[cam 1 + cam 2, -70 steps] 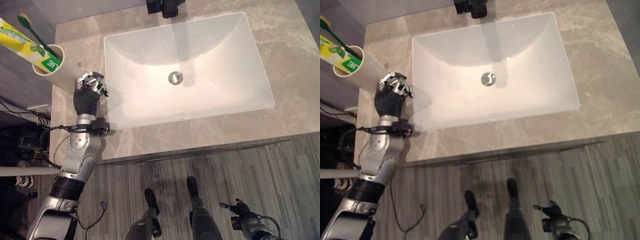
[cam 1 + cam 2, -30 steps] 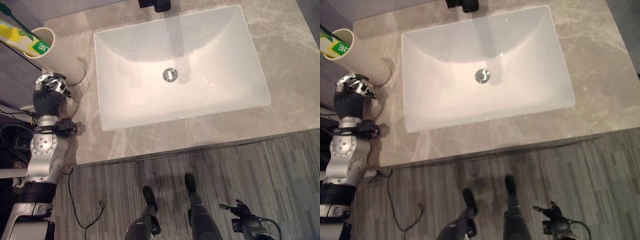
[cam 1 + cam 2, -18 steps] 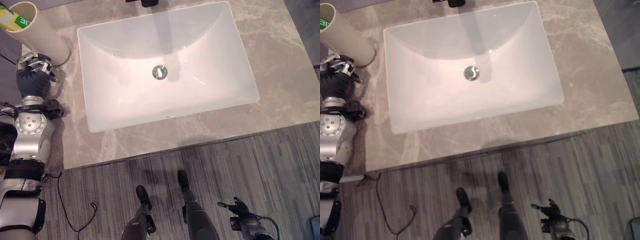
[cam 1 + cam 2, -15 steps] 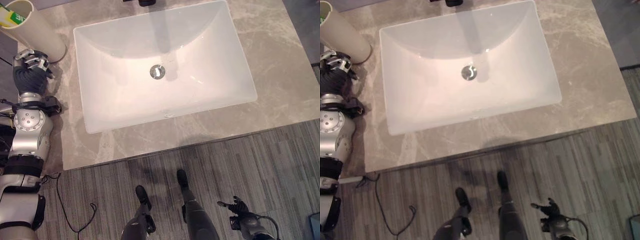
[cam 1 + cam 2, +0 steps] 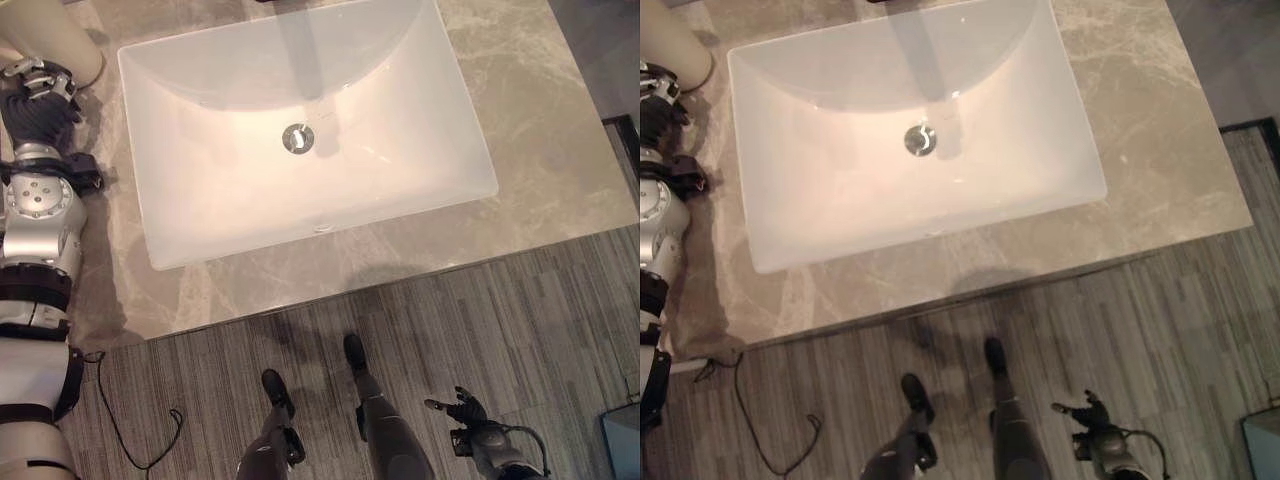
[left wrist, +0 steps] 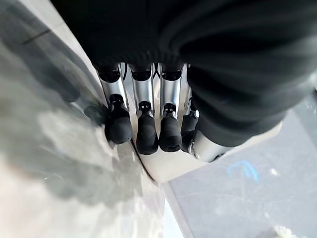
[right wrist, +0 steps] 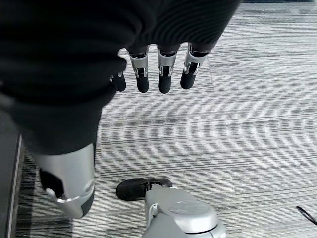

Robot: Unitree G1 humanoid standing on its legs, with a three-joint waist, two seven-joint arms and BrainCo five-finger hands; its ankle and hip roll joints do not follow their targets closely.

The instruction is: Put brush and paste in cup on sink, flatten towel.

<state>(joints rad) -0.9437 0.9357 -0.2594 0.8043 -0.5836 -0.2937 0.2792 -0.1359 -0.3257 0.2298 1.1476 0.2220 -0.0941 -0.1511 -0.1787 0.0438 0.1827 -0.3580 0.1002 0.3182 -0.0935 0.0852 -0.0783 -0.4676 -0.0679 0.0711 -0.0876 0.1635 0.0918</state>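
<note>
Cream-coloured and tall, the cup [image 5: 45,38] stands at the far left corner of the grey marbled counter [image 5: 560,150], cut off by the top edge of the head views so that its mouth and contents cannot be seen. The left hand [image 5: 35,95] is on the counter just in front of it; the left wrist view shows its fingers [image 6: 144,129] curled closed, side by side, their dark tips at the foot of the cup [image 6: 173,166], with nothing gripped. Just right of the cup and hand sits the white rectangular basin [image 5: 300,130], sunk in the counter, with a round metal drain [image 5: 297,138] near its middle. The right hand [image 5: 468,430] hangs low over the striped grey floor [image 5: 520,330], well apart from the counter, its fingers [image 7: 165,74] loosely extended and holding nothing.
</note>
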